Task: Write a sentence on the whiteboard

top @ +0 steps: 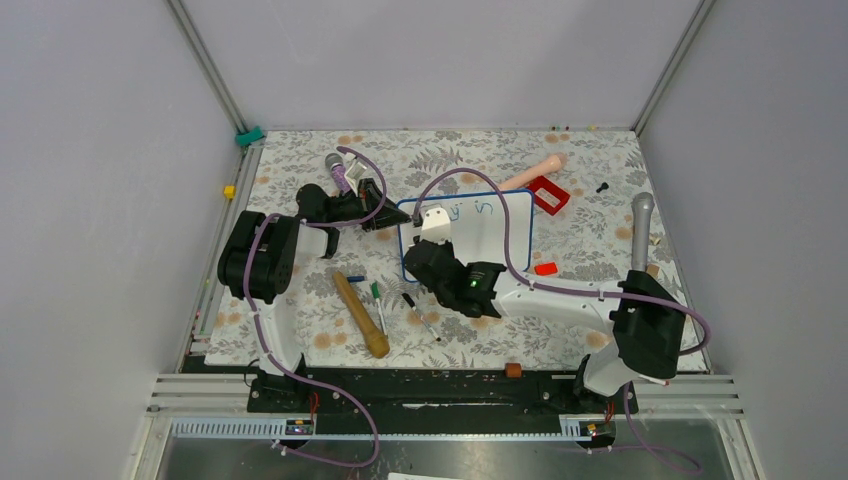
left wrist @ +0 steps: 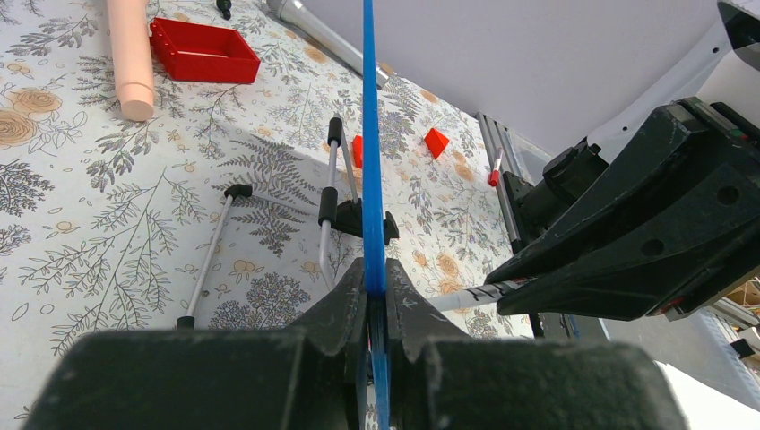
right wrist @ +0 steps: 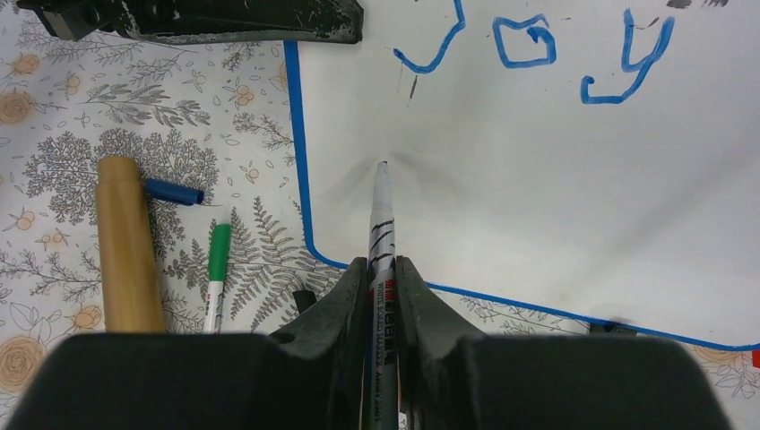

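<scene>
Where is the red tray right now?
In the top view, the red square plastic tray lies past the blue-framed whiteboard's far right corner, beside the pale pink cylinder.

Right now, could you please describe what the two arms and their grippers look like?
The left arm and right arm combine white links with chunky black joint housings, and a looping purple cable trails along each. A small green light glows near the right wrist. The left gripper and right gripper each have two blunt matte-black fingers; the left one's are visibly scratched.

Bare whiteboard (right wrist: 538, 197) below the sentence (right wrist: 529, 40); wooden handle (right wrist: 125, 242), green marker (right wrist: 217, 269) alongside.
</scene>
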Available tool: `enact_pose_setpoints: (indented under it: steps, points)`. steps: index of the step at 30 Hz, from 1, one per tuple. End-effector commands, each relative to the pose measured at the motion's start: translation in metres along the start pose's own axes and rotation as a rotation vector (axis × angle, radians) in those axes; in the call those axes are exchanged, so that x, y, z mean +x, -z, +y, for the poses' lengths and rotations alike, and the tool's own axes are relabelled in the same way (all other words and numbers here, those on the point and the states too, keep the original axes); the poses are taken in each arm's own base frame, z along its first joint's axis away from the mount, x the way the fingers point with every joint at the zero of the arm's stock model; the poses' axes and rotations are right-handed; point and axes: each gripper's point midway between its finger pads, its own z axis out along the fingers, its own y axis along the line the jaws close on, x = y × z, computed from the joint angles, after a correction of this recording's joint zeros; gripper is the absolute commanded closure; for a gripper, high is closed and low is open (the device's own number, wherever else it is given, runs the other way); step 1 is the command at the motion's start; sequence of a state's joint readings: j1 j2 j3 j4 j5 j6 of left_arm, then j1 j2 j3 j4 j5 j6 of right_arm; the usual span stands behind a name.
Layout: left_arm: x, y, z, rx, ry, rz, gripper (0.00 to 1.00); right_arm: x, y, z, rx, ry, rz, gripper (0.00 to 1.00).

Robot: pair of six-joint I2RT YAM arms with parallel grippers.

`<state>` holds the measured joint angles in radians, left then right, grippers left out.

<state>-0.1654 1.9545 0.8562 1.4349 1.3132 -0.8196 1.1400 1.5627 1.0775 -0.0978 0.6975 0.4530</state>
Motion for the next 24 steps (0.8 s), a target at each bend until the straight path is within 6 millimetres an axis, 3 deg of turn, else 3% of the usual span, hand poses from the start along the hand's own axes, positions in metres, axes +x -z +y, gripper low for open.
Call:
enact_pose_setpoints:
  steps: [1,24]
  points:
    - [0.0266,0.0017,-0.0073,0.091,-0.084,0.085,1.00,-0.0140,0.0013,0.0009,0.032,-0.008,-0.035,1.00]
    - [0.0276,0.0018,-0.0065,0.090,-0.082,0.086,1.00,-0.0073,-0.0051,-0.0006,0.063,-0.002,-0.015,1.00]
